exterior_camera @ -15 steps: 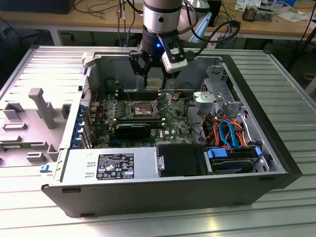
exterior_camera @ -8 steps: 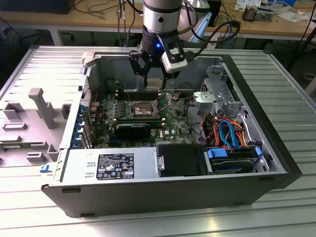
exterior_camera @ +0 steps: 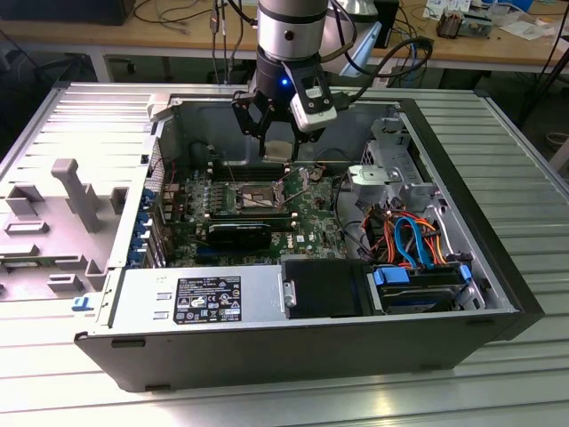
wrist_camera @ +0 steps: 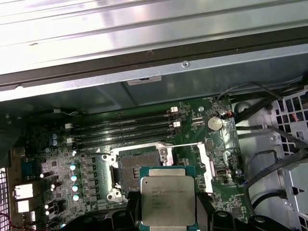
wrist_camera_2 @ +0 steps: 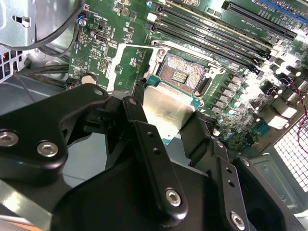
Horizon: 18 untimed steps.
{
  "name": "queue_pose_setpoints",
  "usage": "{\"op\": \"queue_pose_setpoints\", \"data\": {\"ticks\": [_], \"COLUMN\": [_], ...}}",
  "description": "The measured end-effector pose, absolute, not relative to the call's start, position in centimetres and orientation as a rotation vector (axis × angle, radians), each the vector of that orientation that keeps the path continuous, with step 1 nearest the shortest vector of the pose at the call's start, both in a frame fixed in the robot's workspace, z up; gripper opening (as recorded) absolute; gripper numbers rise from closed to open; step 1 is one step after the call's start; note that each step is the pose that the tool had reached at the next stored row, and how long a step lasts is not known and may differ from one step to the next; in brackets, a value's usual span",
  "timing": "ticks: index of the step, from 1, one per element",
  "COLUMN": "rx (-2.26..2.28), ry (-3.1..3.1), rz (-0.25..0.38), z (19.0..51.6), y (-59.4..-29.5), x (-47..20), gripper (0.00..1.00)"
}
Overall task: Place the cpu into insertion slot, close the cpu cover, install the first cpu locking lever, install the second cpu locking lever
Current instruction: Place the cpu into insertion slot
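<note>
"Starting with the biggest thing, what is everything standing on?"

"A ribbed metal bench (exterior_camera: 524, 356). My open computer case (exterior_camera: 267, 356) lies on it on its side, with the grey power supply (exterior_camera: 204, 298) along the near wall in the exterior view."

"And inside the case?"

"The green motherboard (exterior_camera: 311, 222) covers the floor of the case. A bundle of orange and blue cables (exterior_camera: 411, 238) sits towards the exterior view's right."

"Where is your tool?"

"My tool (exterior_camera: 269, 133) hangs over the far part of the board, above the long black memory slots (wrist_camera: 125, 130). Its black fingers (wrist_camera_2: 139, 130) are clamped on the two opposite edges of the cpu (wrist_camera: 167, 199)."

"Is the cpu cover down?"

"No. The cpu cover (wrist_camera: 207, 168) is swung aside. Its thin silvery frame stands just beside the insertion slot (wrist_camera: 137, 168), not over it."

"What about the slot itself?"

"It's bare. In the second wrist view its grid of contacts shows inside the metal rim (wrist_camera_2: 185, 74)."

"And the cpu?"

"It's held flat in my tool with the dull metal top facing up, raised above the board. In both wrist views it hangs just beside the slot and overlaps its near edge, not seated in it."
</note>
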<state>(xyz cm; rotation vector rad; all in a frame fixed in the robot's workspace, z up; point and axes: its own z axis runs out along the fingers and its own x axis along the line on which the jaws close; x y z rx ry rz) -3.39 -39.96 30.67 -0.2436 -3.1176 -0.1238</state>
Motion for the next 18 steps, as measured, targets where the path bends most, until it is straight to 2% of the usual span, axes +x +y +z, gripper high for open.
{"op": "queue_pose_setpoints", "data": {"ticks": [18], "rx": [-0.270], "ry": [-3.116], "rz": [-0.120], "z": [30.60], "y": [-39.96], "x": [-3.39], "gripper": [0.55]}}
